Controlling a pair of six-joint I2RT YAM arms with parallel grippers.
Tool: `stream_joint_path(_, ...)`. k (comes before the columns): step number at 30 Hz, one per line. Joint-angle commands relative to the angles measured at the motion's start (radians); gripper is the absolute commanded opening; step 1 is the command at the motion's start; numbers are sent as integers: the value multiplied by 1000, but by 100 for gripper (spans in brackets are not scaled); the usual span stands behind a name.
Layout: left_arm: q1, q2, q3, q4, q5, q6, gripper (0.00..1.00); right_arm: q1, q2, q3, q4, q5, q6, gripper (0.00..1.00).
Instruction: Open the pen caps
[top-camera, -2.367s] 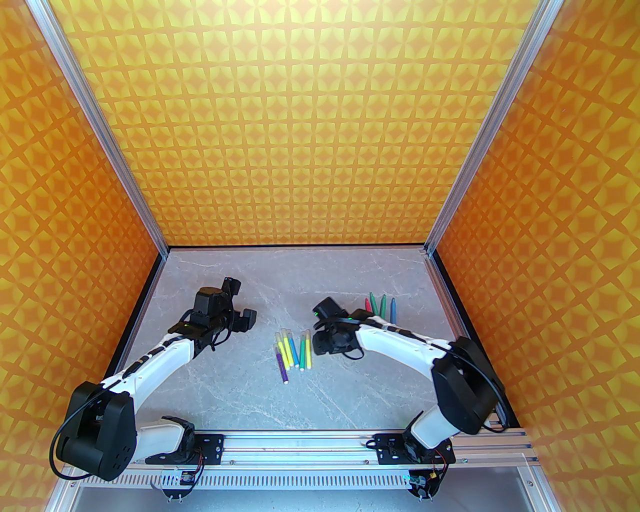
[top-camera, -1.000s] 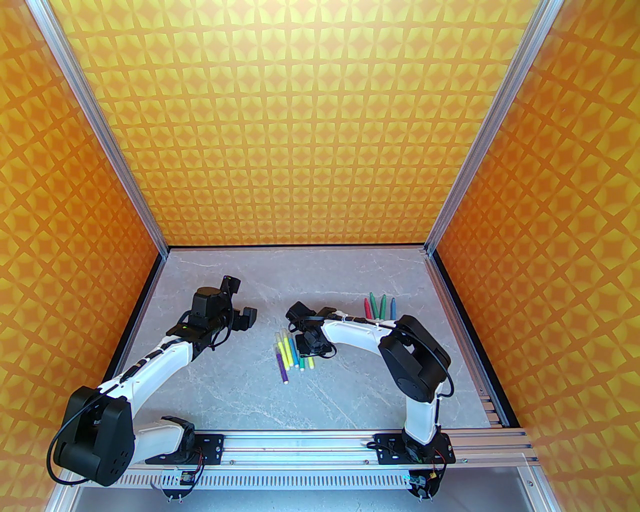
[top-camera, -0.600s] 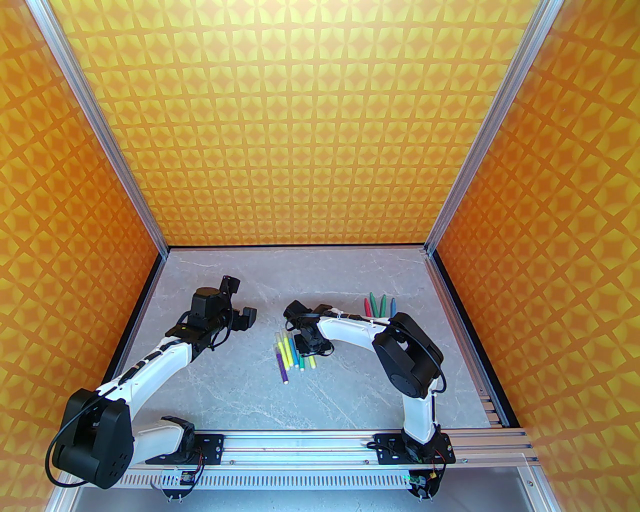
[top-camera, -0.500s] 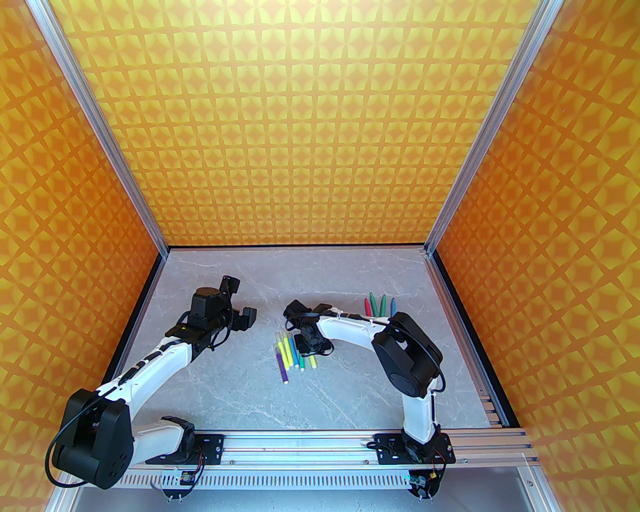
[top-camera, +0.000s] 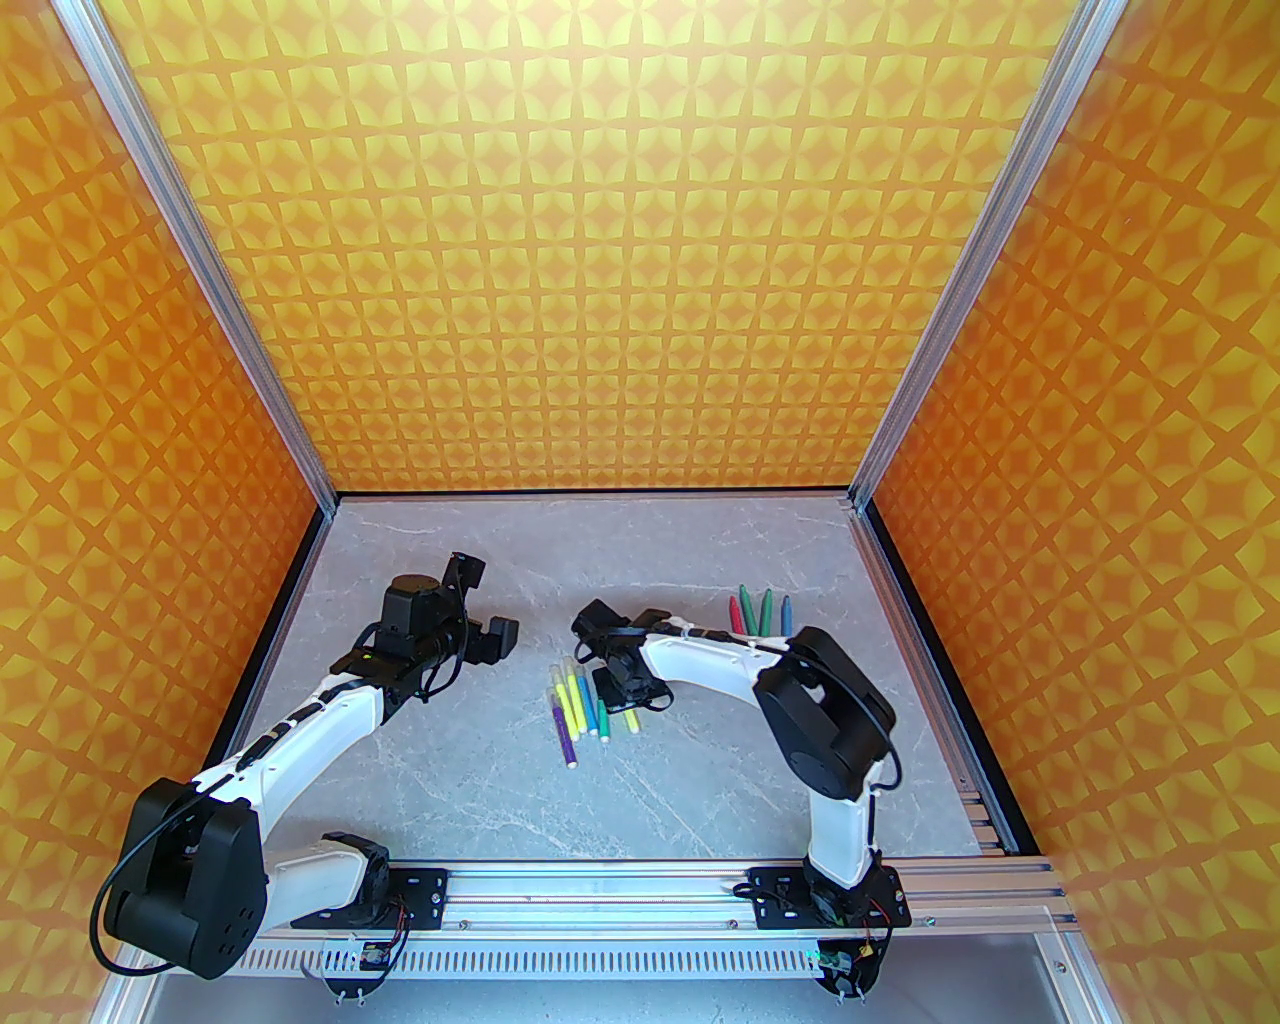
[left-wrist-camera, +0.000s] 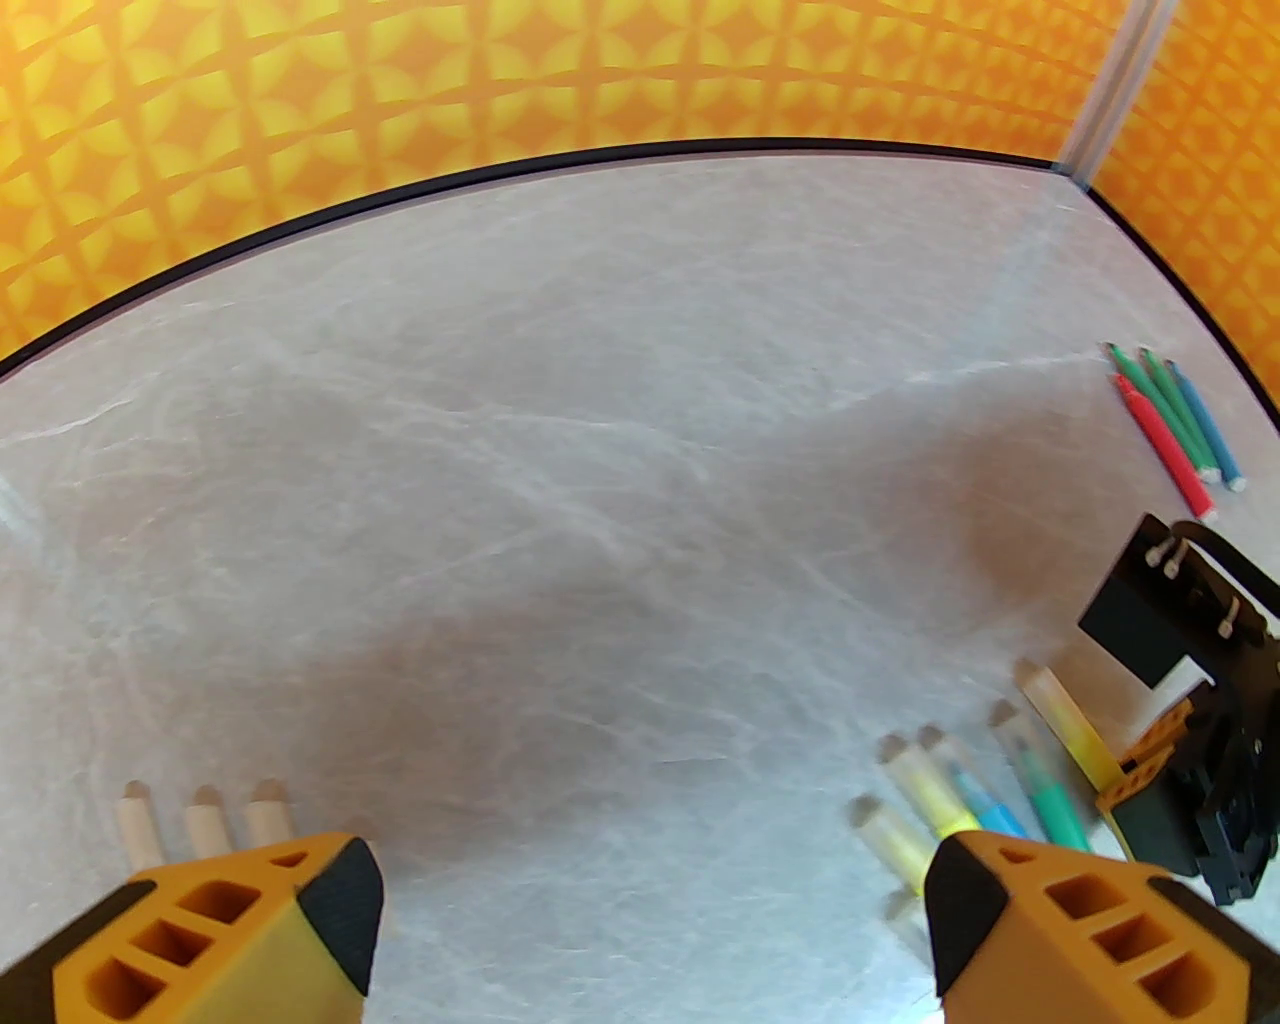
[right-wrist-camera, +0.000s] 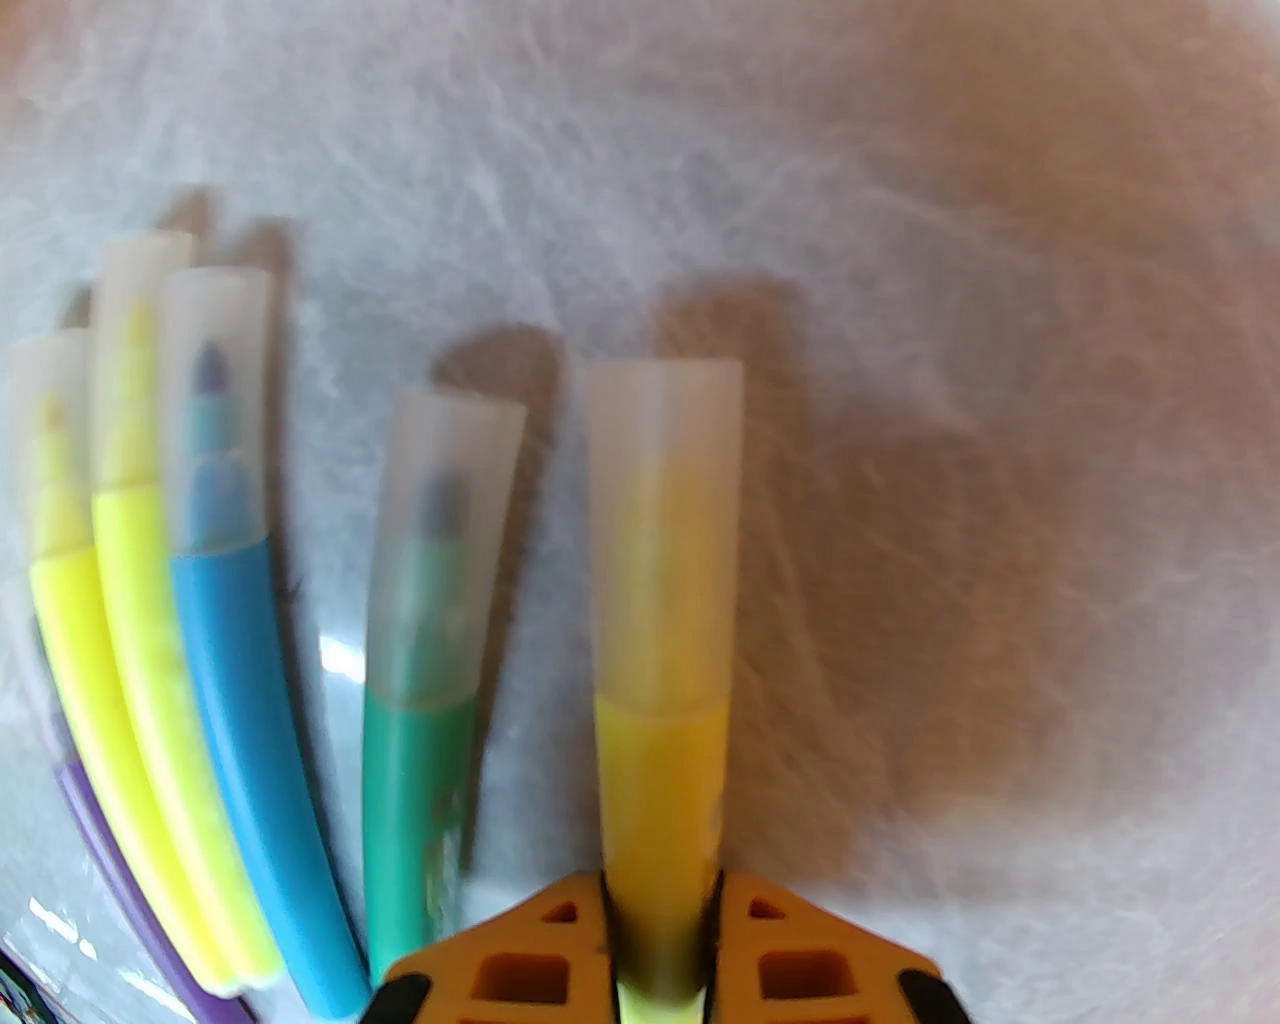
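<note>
Several capped pens (top-camera: 583, 705) lie fanned out mid-table, each clear pen cap pointing away from me. My right gripper (right-wrist-camera: 660, 965) is shut on the barrel of the rightmost yellow pen (right-wrist-camera: 660, 790), below its translucent cap (right-wrist-camera: 665, 520). Beside it lie a green pen (right-wrist-camera: 415, 790), a blue pen (right-wrist-camera: 250, 700) and yellow ones. From above, the right gripper (top-camera: 622, 692) sits on the fan's right side. My left gripper (top-camera: 485, 605) hovers open to the left, holding nothing, jaws wide (left-wrist-camera: 650, 940). Three loose pen caps (left-wrist-camera: 208, 820) lie by its left finger.
A row of uncapped red, green and blue pens (top-camera: 760, 612) lies at the back right, also seen from the left wrist (left-wrist-camera: 1175, 430). The patterned orange walls and the black table edge (left-wrist-camera: 600, 160) close in the grey marble table.
My right arm swung left over the fan of pens and its jaws closed on the rightmost yellow pen, shifting it slightly. The left gripper barely moved and stays open.
</note>
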Motion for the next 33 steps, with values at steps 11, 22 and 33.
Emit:
stream_joint_path(11, 0, 58, 81, 88, 443, -200, 89, -5, -305, -99, 284, -123, -191, 0)
stream_joint_path(22, -8, 66, 80, 294, 668, -381, 83, -2, -400, -186, 554, -321, -243, 0)
stream_joint_path(33, -33, 62, 90, 317, 716, -416, 68, 25, -404, -204, 656, -370, -254, 0)
